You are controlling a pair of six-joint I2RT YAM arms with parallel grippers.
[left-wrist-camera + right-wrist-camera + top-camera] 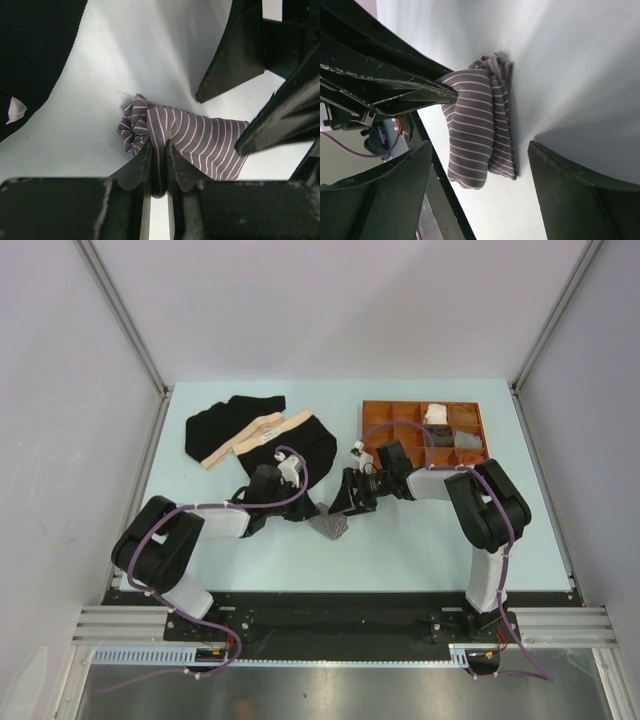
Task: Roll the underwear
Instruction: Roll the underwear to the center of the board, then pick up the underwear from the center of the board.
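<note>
Briefs first: two black briefs with beige waistbands are lying in an unrolled heap at the back left of the table, and my left arm is reaching past their near edge

Left gripper is pinching shut on a fold of the grey striped boxer. The boxer is sitting mid-table as a loose, crumpled roll between both grippers

Right gripper is hanging with jaws wide apart, straddling the roll, and I'm seeing neither finger touching cloth

Brown tray is sitting back right, well apart from the roll

I'm judging the boxer as roughly rolled but not set, and the briefs as not yet started

Risks I'm watching:
- left pinch is holding only one fold, so I'm expecting the roll to start springing open once it lets go
- lifting left without opening fully is likely dragging the cloth up and unwinding it
- left gripper's fingers are lying right against the roll inside the right gripper's span, so closing right now is risking finger-on-finger contact
- crumpled end of the roll in the left wrist view is looking loose, so it's probably flaring out first
- swinging the left arm back low is risking snagging the briefs beside it
</note>
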